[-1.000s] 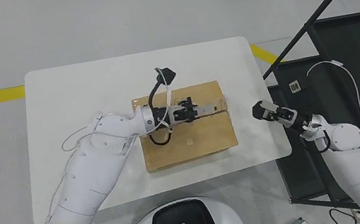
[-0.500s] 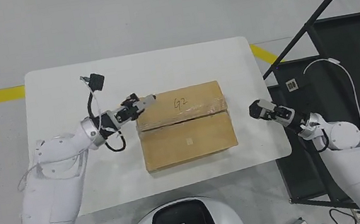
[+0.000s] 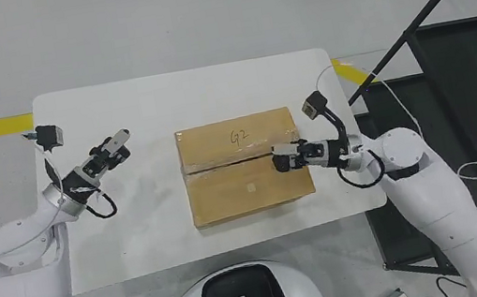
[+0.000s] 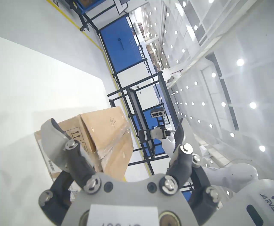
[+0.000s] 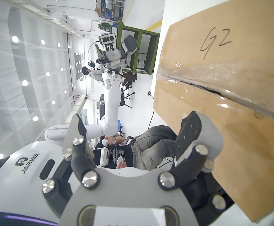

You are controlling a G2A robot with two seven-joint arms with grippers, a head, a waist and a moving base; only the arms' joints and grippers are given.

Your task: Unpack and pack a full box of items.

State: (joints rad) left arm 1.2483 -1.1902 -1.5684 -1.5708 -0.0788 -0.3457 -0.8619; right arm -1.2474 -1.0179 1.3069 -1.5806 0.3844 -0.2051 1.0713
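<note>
Box [image 3: 237,196] w/ long axis left-right sits mid counter [image 3: 303,81]; right fingers [image 3: 282,158], open, are at its right end by the seam [image 3: 231,160], so nearer than left fingers [image 3: 117,146], also open & well apart on the left.

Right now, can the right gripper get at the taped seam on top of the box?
Probably yes. The right gripper, open, is over one end of the box, right by the taped seam. Nothing lies on top, and the left gripper is well clear off the other end.
</note>
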